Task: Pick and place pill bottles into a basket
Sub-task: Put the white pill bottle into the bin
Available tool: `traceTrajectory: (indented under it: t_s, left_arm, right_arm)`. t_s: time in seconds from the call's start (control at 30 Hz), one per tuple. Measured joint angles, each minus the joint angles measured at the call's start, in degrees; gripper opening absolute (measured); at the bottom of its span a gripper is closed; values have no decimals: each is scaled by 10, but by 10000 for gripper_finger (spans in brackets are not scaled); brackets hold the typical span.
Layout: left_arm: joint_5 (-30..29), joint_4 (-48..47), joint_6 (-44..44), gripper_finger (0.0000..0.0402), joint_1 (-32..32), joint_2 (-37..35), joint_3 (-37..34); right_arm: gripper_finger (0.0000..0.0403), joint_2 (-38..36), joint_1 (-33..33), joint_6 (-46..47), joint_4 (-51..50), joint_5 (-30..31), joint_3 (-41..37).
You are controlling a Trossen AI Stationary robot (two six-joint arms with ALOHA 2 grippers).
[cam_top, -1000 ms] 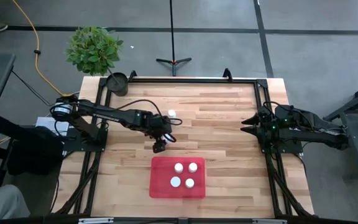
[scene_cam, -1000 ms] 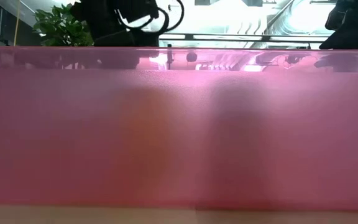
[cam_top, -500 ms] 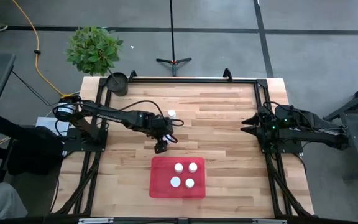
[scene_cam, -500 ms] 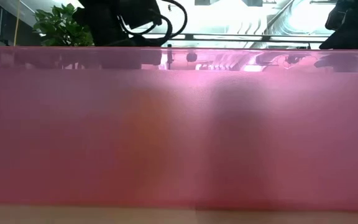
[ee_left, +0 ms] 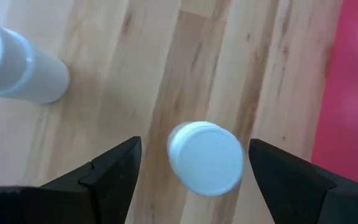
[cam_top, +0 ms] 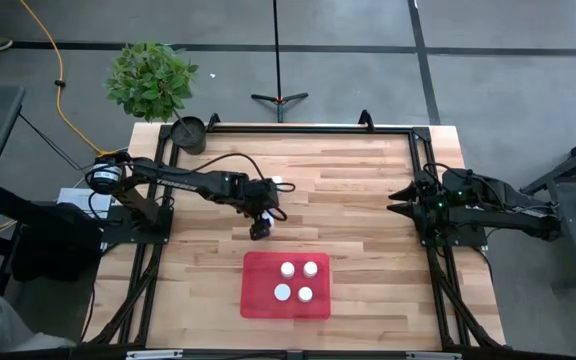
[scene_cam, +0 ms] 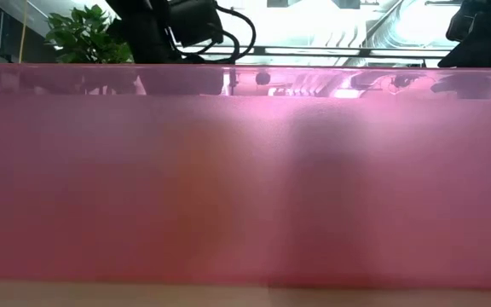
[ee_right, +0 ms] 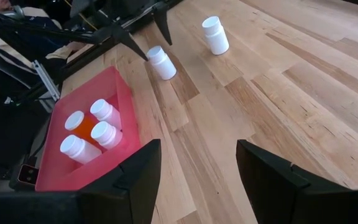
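We've got a white-capped pill bottle [ee_left: 205, 157] standing on the table [cam_top: 358, 190] just above the red basket [cam_top: 258, 300] in the high view, and the left gripper [ee_left: 194, 171] hangs right over it, its fingers spread wide with the cap between them and nothing held yet. A second loose bottle [ee_right: 214, 34] stands a little farther up the table. Four bottles [cam_top: 297, 281] already sit in the basket near its upper middle.

To do this well, we'd say: come straight down, keep the cap centred so neither finger tips the bottle, close on the body below the cap, lift clear of the basket wall, then set it in a bare part of the basket.

The right gripper [ee_right: 197, 168] waits at the right edge of the table, fingers apart and empty.

No label or writing is readable on any bottle.
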Motion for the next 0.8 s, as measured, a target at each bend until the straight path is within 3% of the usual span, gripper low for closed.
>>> traceTrajectory:
  t_s: [0.8]
  left_arm:
    - [19, 11, 5, 330, -2, 6, 0]
  right_arm:
    - [199, 0, 0, 0, 0, 1, 0]
